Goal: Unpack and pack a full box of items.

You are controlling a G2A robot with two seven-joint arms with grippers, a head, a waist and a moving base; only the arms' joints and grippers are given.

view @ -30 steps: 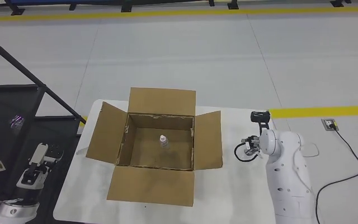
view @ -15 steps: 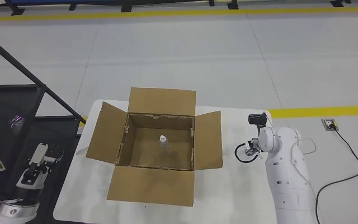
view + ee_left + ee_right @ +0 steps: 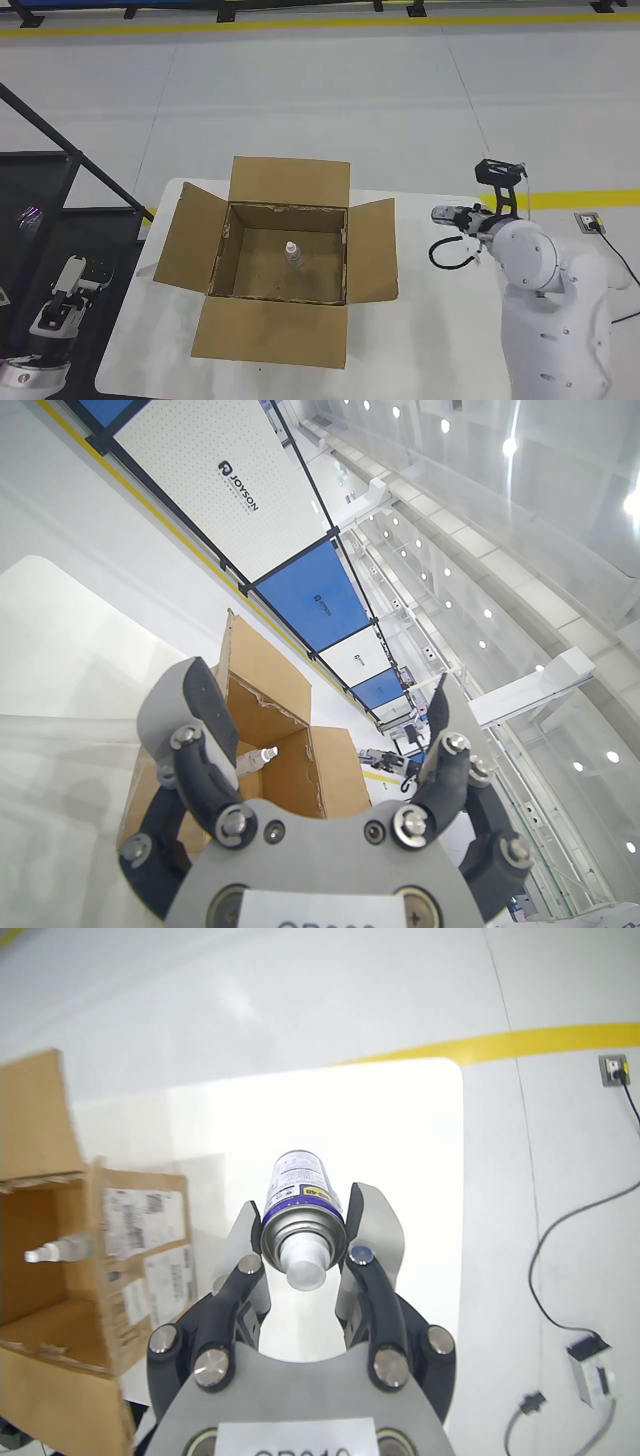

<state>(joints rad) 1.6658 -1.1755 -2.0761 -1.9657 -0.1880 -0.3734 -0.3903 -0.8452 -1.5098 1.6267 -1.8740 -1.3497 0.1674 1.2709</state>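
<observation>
Right claw (image 3: 305, 1206) is clamped on the spray can (image 3: 300, 1198), whose long axis is nearly level above the tabletop (image 3: 440, 330) just right of the open cardboard box (image 3: 290, 182); left claw (image 3: 320, 685), fingers apart, sits well beyond the box's left side

The box (image 3: 290, 182) stands open-topped, flaps splayed, one bottle (image 3: 292, 251) inside.

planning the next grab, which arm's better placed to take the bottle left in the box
Left, probably. The left gripper is open, empty and faces the box with the bottle; the right gripper is shut on a spray can.
</observation>
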